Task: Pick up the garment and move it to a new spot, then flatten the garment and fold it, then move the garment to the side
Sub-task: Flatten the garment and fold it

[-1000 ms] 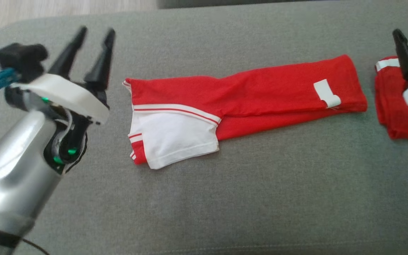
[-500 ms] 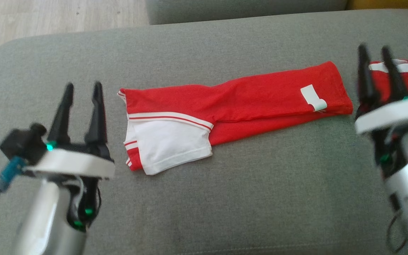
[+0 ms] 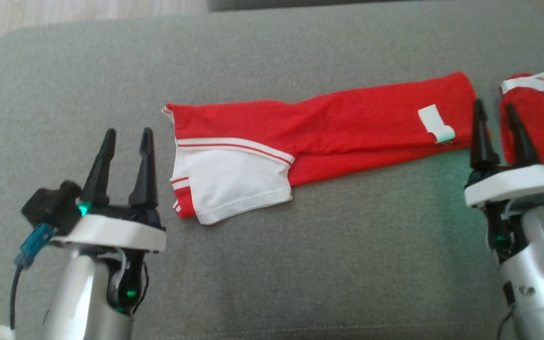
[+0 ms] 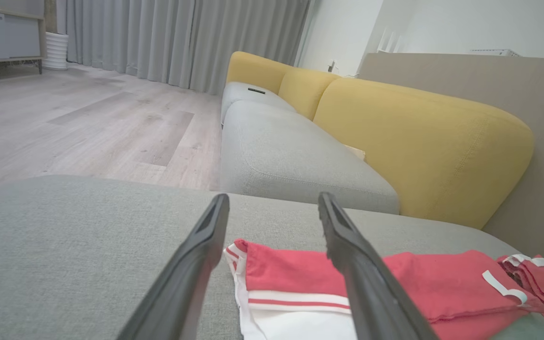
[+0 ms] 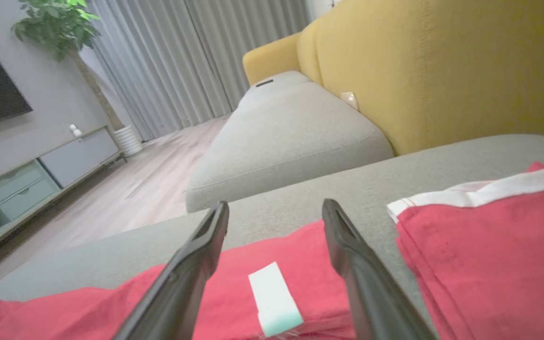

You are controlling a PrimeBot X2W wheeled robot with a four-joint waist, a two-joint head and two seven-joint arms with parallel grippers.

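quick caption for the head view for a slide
Open left hand and right hand flank a folded red-and-white garment on a grey cushion; second red garment at right.

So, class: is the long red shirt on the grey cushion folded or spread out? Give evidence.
Folded. The red shirt lies as a narrow strip of stacked layers, its white sleeve lying on top.

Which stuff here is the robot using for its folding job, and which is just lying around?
For the job:
- the long red and white garment
- the left gripper and the right gripper, both open and empty
- the grey cushion under it

Just lying about:
- the second red garment at the right
- the yellow sofa back
- the potted plant
- the TV cabinet
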